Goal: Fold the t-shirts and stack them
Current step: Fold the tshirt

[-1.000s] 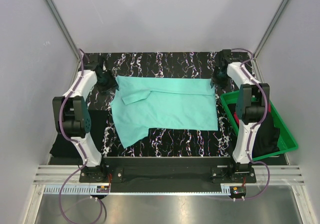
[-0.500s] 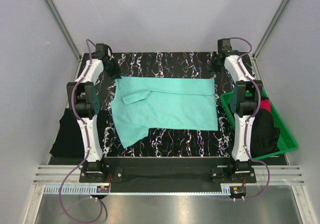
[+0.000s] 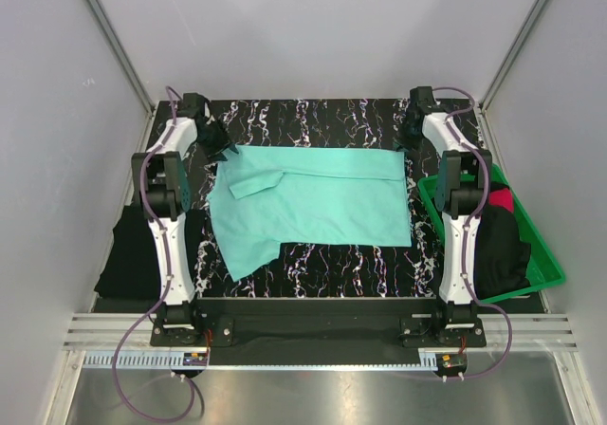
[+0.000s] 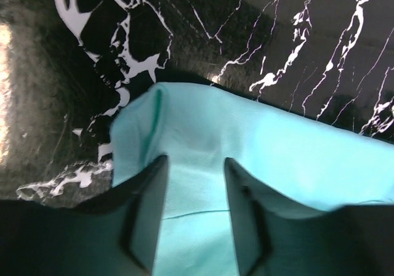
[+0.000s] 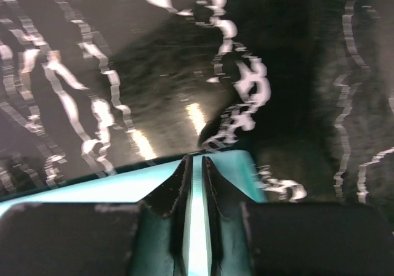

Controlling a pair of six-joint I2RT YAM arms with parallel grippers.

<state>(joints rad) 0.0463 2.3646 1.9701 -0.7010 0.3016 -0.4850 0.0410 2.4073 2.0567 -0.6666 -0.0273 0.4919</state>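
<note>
Turquoise t-shirt (image 3: 313, 202) is laid flat between the two grippers. From overhead the jaw states are hidden. In the wrist views the left gripper (image 4: 194, 165) is seen spread astride a shirt corner, and the right gripper (image 5: 195, 162) is seen nearly closed, over the hem.

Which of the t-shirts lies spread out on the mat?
The turquoise t-shirt; one black t-shirt lies heaped at the left, another bunched in the green tray.
</note>
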